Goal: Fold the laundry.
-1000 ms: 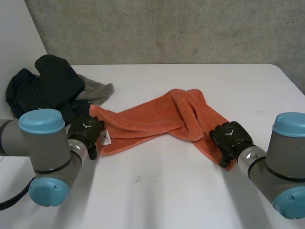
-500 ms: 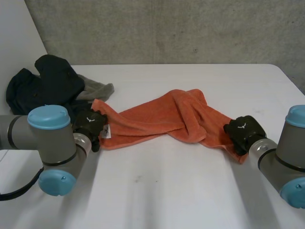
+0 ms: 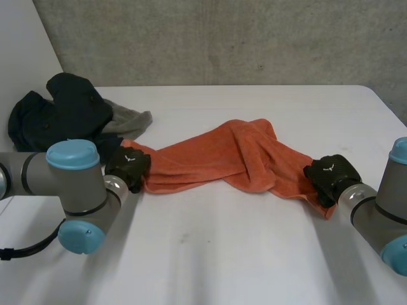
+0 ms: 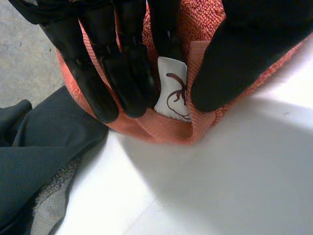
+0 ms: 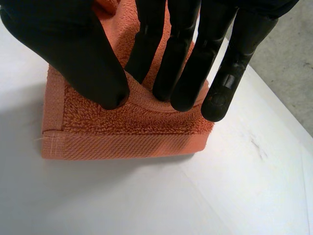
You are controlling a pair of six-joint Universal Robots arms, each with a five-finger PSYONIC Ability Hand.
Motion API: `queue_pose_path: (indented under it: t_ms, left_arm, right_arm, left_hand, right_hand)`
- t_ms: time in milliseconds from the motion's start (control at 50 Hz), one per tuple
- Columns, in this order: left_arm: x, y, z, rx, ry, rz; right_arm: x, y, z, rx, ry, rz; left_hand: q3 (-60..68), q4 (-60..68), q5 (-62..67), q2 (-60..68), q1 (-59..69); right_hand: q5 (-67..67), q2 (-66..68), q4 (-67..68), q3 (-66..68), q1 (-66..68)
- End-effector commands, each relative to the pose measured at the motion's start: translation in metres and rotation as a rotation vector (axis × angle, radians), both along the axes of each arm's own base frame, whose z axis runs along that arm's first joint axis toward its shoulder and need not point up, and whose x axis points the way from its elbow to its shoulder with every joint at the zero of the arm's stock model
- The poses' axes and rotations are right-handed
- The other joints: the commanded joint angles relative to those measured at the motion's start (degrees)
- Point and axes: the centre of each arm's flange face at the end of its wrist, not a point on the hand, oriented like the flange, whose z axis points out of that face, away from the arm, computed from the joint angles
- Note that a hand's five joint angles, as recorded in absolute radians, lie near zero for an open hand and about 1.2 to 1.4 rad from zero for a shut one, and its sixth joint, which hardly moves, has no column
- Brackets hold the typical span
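An orange towel (image 3: 222, 155) lies twisted across the middle of the white table (image 3: 222, 260). My left hand (image 3: 129, 166) is at the towel's left end. In the left wrist view its fingers (image 4: 122, 63) and thumb pinch that corner of the towel (image 4: 166, 131), with a white label (image 4: 172, 95) between them. My right hand (image 3: 329, 173) is at the towel's right end. Its thumb (image 5: 78, 54) and fingers squeeze a ridge of the towel (image 5: 127, 134) just behind the hemmed edge, which rests flat on the table.
A heap of dark clothes (image 3: 60, 114) with a grey cloth (image 3: 132, 121) sits at the back left, just beyond my left hand. Part of the dark garment (image 4: 39, 147) lies close beside the towel's left corner. A concrete wall stands behind the table.
My right hand has drawn the towel's right end outward to the right. My left hand has closed its fingers on the left corner. The towel now lies more stretched.
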Motion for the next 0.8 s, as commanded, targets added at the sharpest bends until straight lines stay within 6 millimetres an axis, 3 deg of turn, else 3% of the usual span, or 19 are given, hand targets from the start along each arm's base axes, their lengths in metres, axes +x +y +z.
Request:
queue_pose_path:
  t_ms: [20,40,60,100,120,140,180,200,220,260,280,300,380,460,520,580,660,780,800]
  left_arm:
    - [0.000,0.003,0.022,-0.041,-0.004,-0.007]
    - [0.000,0.004,0.035,-0.066,0.007,-0.005]
    - [0.002,0.007,0.062,-0.112,0.036,-0.001]
    - [0.005,0.014,0.090,-0.161,0.064,0.001]
    - [0.006,0.017,0.103,-0.185,0.074,0.003]
    - [0.010,0.024,0.129,-0.236,0.098,0.005]
    - [0.014,0.033,0.159,-0.301,0.131,0.008]
    - [0.016,0.038,0.175,-0.338,0.154,0.010]
    - [0.022,0.047,0.201,-0.399,0.195,0.014]
    - [0.028,0.056,0.226,-0.457,0.239,0.022]
    - [0.032,0.060,0.237,-0.487,0.260,0.027]
    - [0.040,0.067,0.258,-0.539,0.294,0.042]
    - [0.057,0.074,0.285,-0.614,0.334,0.079]
    - [0.067,0.069,0.284,-0.598,0.331,0.117]
    - [0.071,0.060,0.272,-0.551,0.314,0.140]
    - [0.071,0.044,0.250,-0.482,0.289,0.156]
    - [0.060,0.013,0.202,-0.351,0.242,0.158]
    - [0.046,-0.020,0.161,-0.253,0.211,0.153]
    - [0.042,-0.021,0.156,-0.246,0.208,0.147]
  right_arm:
    - [-0.001,-0.003,0.015,0.018,0.013,-0.002]
    - [-0.002,-0.004,0.029,0.013,0.019,0.001]
    - [-0.002,-0.004,0.038,0.007,0.021,0.000]
    - [-0.006,-0.006,0.058,-0.006,0.025,-0.007]
    - [-0.011,-0.008,0.081,-0.027,0.023,-0.020]
    - [-0.014,-0.010,0.096,-0.048,0.018,-0.027]
    - [-0.016,-0.010,0.120,-0.089,0.011,-0.034]
    - [-0.018,-0.010,0.145,-0.138,0.001,-0.040]
    - [-0.018,-0.009,0.159,-0.167,-0.003,-0.041]
    - [-0.019,-0.007,0.186,-0.232,-0.015,-0.044]
    - [-0.020,-0.005,0.210,-0.289,-0.024,-0.046]
    - [-0.020,-0.003,0.221,-0.317,-0.027,-0.046]
    - [-0.022,0.002,0.258,-0.410,-0.032,-0.043]
    - [-0.023,0.006,0.274,-0.435,-0.002,-0.027]
    - [-0.029,-0.004,0.266,-0.401,0.033,-0.039]
    - [-0.031,-0.025,0.241,-0.326,0.056,-0.049]
    - [-0.026,-0.045,0.205,-0.227,0.071,-0.041]
    - [-0.024,-0.066,0.166,-0.131,0.063,-0.043]
    - [-0.023,-0.070,0.161,-0.123,0.043,-0.055]
  left_hand:
    - [15.6,15.2,16.6,15.1,17.6]
    - [15.6,15.2,16.6,15.1,17.6]
    - [15.6,15.2,16.6,15.1,17.6]
    - [15.6,15.2,16.6,15.1,17.6]
    - [15.6,15.2,16.6,15.1,17.6]
    - [15.6,15.2,16.6,15.1,17.6]
    - [15.6,15.2,16.6,15.1,17.6]
    - [15.6,15.2,16.6,15.1,17.6]
    - [15.6,15.2,16.6,15.1,17.6]
    - [15.6,15.2,16.6,15.1,17.6]
    - [15.6,15.2,16.6,15.1,17.6]
    - [15.6,15.2,16.6,15.1,17.6]
    - [15.6,15.2,16.6,15.1,17.6]
    - [15.6,15.2,16.6,15.1,17.6]
    - [15.6,15.2,16.6,15.1,17.6]
    - [15.6,15.2,16.6,15.1,17.6]
    - [15.6,15.2,16.6,15.1,17.6]
    - [15.6,15.2,16.6,15.1,17.6]
    - [15.6,15.2,16.6,15.1,17.6]
  right_hand:
    - [13.3,12.6,11.9,12.3,24.3]
    - [13.3,12.6,11.9,12.3,24.3]
    - [13.3,12.6,11.9,12.3,24.3]
    - [13.3,12.6,11.9,12.3,24.3]
    - [13.3,12.6,11.9,12.3,24.3]
    - [13.3,12.6,11.9,12.3,24.3]
    - [13.3,12.6,11.9,12.3,24.3]
    - [13.3,12.6,11.9,12.3,24.3]
    - [13.3,12.6,11.9,12.3,24.3]
    - [13.3,12.6,11.9,12.3,24.3]
    - [13.3,12.6,11.9,12.3,24.3]
    - [13.3,12.6,11.9,12.3,24.3]
    - [13.3,12.6,11.9,12.3,24.3]
    - [13.3,12.6,11.9,12.3,24.3]
    - [13.3,12.6,11.9,12.3,24.3]
    - [13.3,12.6,11.9,12.3,24.3]
    - [13.3,12.6,11.9,12.3,24.3]
    - [13.3,12.6,11.9,12.3,24.3]
    - [4.8,4.2,3.5,3.9,15.9]
